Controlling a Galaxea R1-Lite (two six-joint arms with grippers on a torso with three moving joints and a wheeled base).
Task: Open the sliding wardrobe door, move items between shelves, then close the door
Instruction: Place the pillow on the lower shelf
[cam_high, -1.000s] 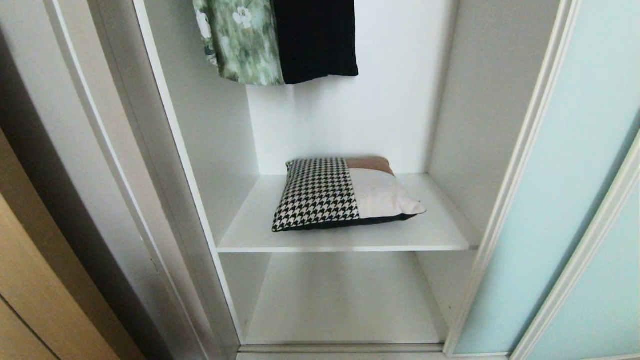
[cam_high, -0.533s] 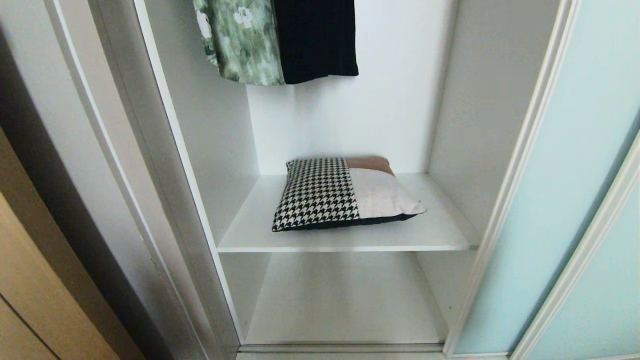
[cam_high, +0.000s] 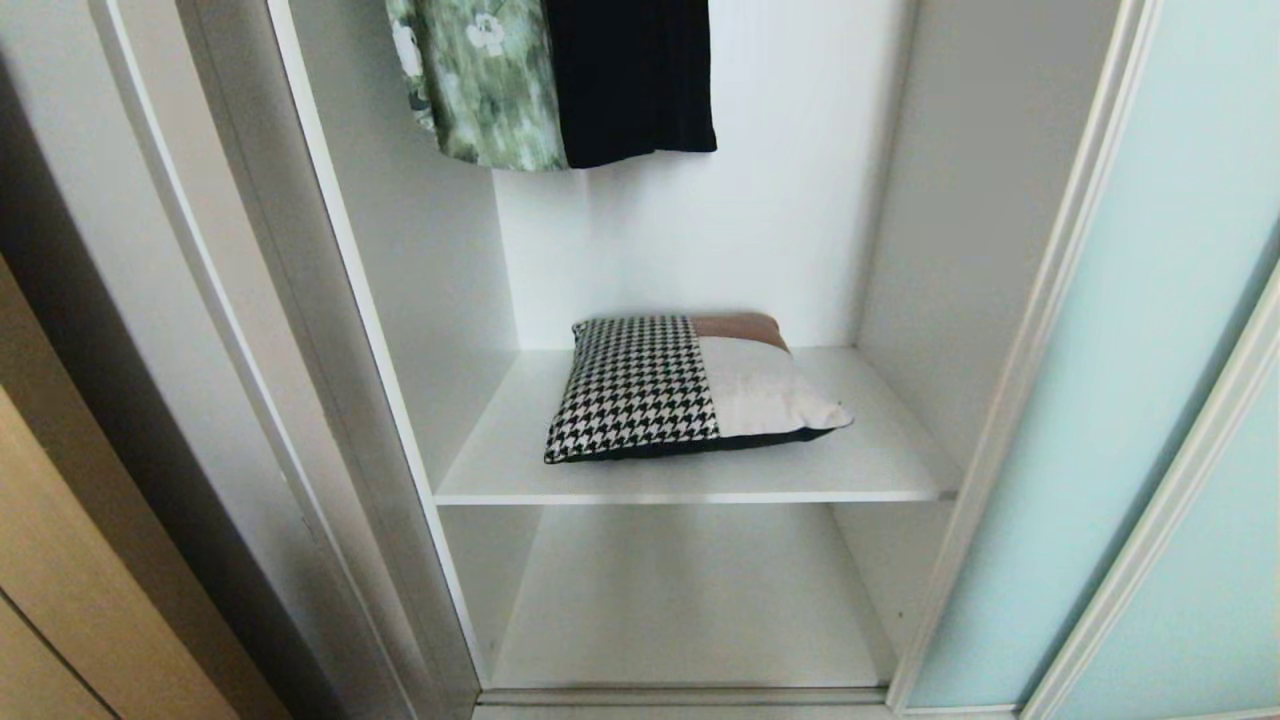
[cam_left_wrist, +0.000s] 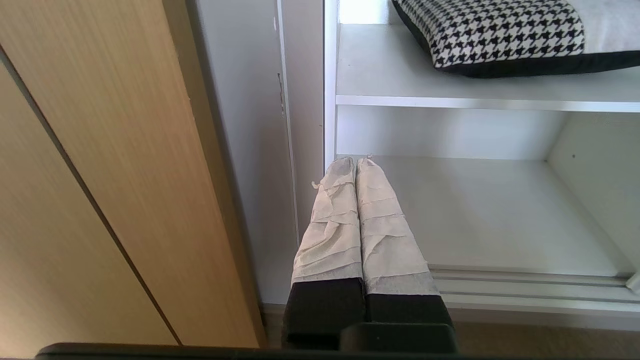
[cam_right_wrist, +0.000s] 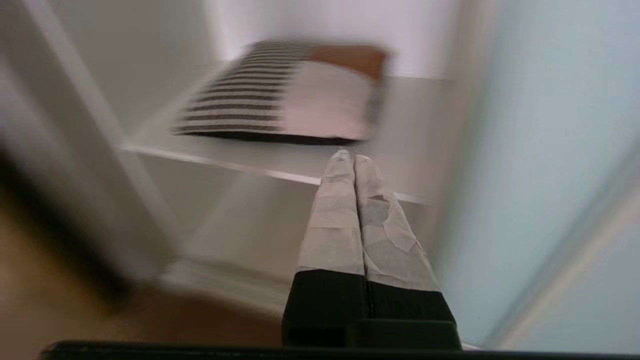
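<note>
Soft, even daylight fills the wardrobe, its back wall (cam_high: 760, 230) brightest and the lower shelf (cam_high: 690, 600) in mild shade. The head view bends straight edges near its borders. The right wrist view is heavily motion-blurred, smearing the cushion (cam_right_wrist: 295, 95); the left wrist view is sharp.

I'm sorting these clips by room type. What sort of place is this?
Most likely a bedroom or dressing area in a home, seen at a built-in wardrobe: a green floral garment and a black garment hang above a white shelf holding a cushion, beside an aqua sliding door.
</note>
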